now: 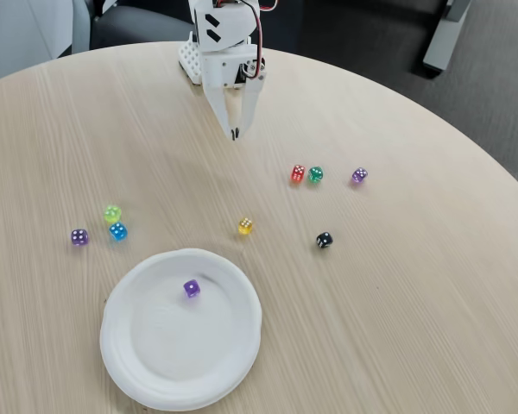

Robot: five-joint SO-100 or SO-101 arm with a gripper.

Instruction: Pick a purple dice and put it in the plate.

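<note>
Fixed view: plate [138,362] sits at the table's [432,285] near edge, purple dice [192,289] lying inside it on its upper part. Pincer [235,134] hangs near the far edge, tips pressed together, empty, well apart from the dice.

An office-like room: beyond the round pale wood-grain table [414,285] lie dark grey carpet [492,95] and a chair base [440,39].
</note>
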